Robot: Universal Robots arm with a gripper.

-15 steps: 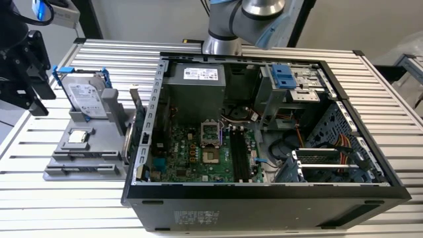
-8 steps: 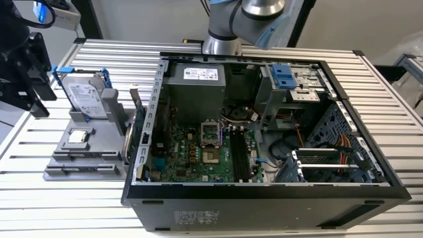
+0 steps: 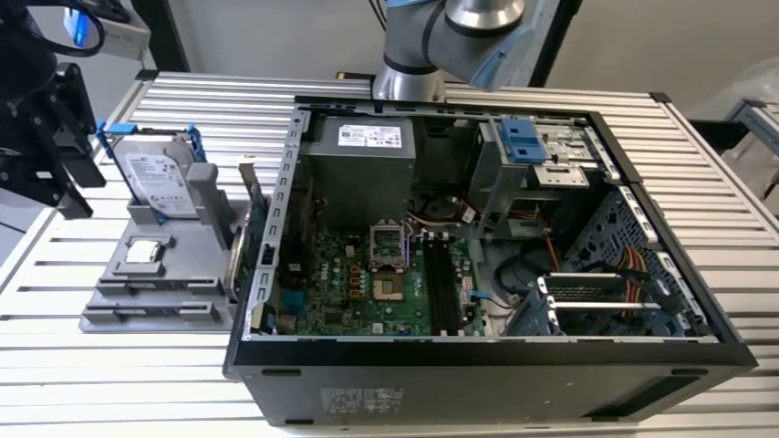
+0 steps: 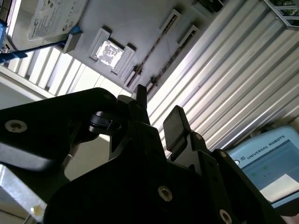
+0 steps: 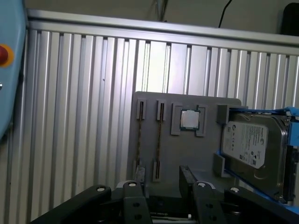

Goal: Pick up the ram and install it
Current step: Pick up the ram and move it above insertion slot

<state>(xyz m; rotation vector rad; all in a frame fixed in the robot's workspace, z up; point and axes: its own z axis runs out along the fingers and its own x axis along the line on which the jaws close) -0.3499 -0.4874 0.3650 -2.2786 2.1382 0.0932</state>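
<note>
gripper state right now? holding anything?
Gripper: open, holding nothing; the ram sticks lie on the gray tray.

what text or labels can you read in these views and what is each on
Hard drive label: print too small to read.
Power supply sticker: too small to read.
Computer case sticker: too small to read.
Blue screen: one brand line, left unquoted.
Ram sticks: no print visible.

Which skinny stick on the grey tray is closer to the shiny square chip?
The ram stick next to the chip; the other stick lies one slot further, along the tray edge.
</note>
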